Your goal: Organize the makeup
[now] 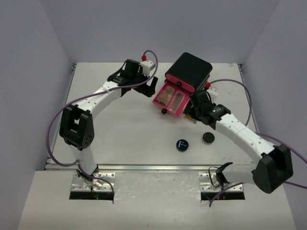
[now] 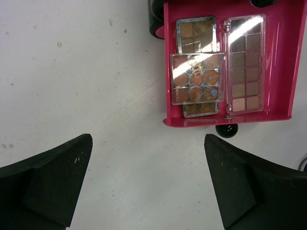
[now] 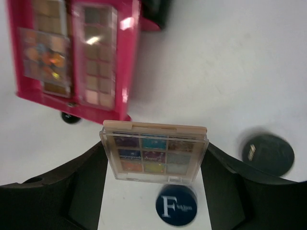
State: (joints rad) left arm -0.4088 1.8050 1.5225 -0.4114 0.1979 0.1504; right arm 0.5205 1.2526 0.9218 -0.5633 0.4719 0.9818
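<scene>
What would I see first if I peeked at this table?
The bright pink drawer, pulled out of the black box at the back, with brown palettes inside. Next, the right gripper pinching a multicoloured rectangular palette near the round blue compact with a white F.

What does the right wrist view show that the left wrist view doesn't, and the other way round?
Only the right wrist: a multicoloured palette gripped between the right jaws, with the blue compact and the black compact on the table below. Only the left wrist: the left jaws, open and empty over bare table. Both: the open pink drawer holding a long neutral palette and a round-pan palette lying on top of another palette.
</scene>
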